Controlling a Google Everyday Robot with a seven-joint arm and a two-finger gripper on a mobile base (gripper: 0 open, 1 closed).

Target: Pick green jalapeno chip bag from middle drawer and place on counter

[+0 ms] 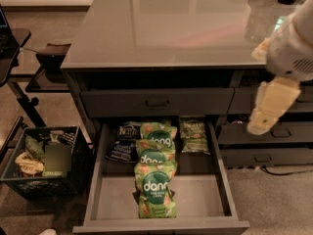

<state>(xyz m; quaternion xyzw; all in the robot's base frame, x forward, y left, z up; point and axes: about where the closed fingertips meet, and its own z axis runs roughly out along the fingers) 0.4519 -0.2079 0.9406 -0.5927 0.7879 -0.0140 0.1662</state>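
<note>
The green jalapeno chip bag (194,135) lies in the back right of the open middle drawer (115,199), right of the "dang" bags. The drawer is pulled out below the counter (166,28), whose glossy top shows light reflections. My gripper (270,106) hangs from the white arm at the right, in front of the cabinet's right side. It is above and to the right of the drawer, well apart from the chip bag, and nothing shows in it.
Three bright green "dang" bags (155,180) lie in a row down the drawer's middle. A dark Kettle bag (124,142) lies at the back left. A closed drawer (156,102) sits above, narrower drawers (264,133) to the right. A black crate (44,160) of items stands on the floor at left.
</note>
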